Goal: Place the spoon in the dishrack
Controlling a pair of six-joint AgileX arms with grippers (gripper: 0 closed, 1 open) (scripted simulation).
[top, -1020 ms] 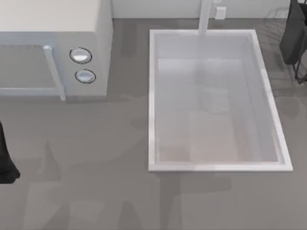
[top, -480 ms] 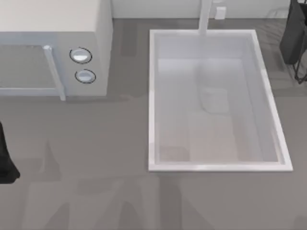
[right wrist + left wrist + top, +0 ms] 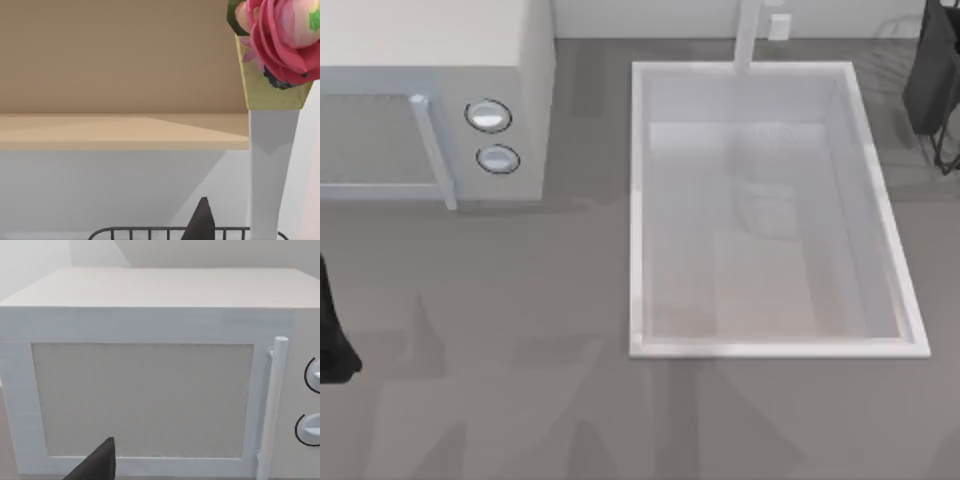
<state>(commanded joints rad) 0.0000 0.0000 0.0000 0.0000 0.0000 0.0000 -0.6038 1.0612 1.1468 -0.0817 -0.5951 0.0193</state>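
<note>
- The dishrack (image 3: pixel 932 85) stands at the far right edge of the table (image 3: pixel 520 380). It has thin black wires and a dark charcoal slab part.
- In the right wrist view, the top rail of the dishrack (image 3: pixel 150 231) is a curved black wire with short upright bars under it.
- A dark pointed tip of the right gripper (image 3: pixel 200 222) rises in front of this rail. I cannot tell if its fingers are parted or closed, or if they hold something.
- Behind the rack are a pale wooden shelf (image 3: pixel 120 131) and a yellowish pot with a pink rose (image 3: pixel 280 35) on top of a white upright.
- The sink (image 3: pixel 638 250) is a large pale rectangular basin with smooth walls, and a faucet (image 3: pixel 748 35) stands at its far rim.
- The microwave (image 3: pixel 520 60) is a white box with two round knobs (image 3: pixel 488 116) and a long bar handle (image 3: pixel 432 150).
- The left arm (image 3: pixel 330 330) is parked at the left edge of the table.
- In the left wrist view, a dark finger (image 3: pixel 97 462) of the left gripper points at the microwave door (image 3: pixel 142 400); its state I cannot tell.
- The grey, smooth table top is open in front of the sink and the microwave.
</note>
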